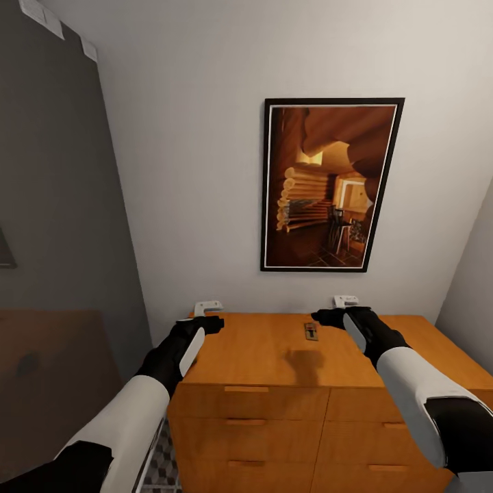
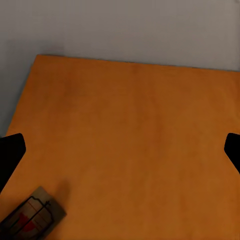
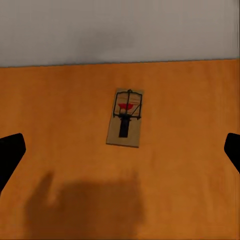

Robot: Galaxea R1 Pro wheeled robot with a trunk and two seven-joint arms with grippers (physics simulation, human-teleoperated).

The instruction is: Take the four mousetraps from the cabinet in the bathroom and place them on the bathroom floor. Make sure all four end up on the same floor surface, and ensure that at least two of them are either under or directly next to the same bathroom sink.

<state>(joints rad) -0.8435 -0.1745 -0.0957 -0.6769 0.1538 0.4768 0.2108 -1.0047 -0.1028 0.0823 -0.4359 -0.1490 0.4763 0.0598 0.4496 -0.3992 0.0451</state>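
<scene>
1. One mousetrap [image 1: 311, 332] lies flat on the cabinet [image 1: 260, 356] top, near its back edge and about midway along it.
2. Its long axis runs from back edge to front edge, red mark toward the wall.
3. The right claw [image 1: 346, 301] hovers just beside it, fingers spread, holding nothing; the left claw [image 1: 207, 308], also spread and empty, hangs over the back left corner, well apart.
4. The right arm looks nearer for the pick.

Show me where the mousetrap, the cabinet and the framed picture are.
mousetrap [image 3: 125, 118]: right wrist view, middle of its board.
cabinet [image 1: 260, 349]: head view, bare part of its flat top.
framed picture [image 1: 331, 183]: head view, centre of the print.
</scene>
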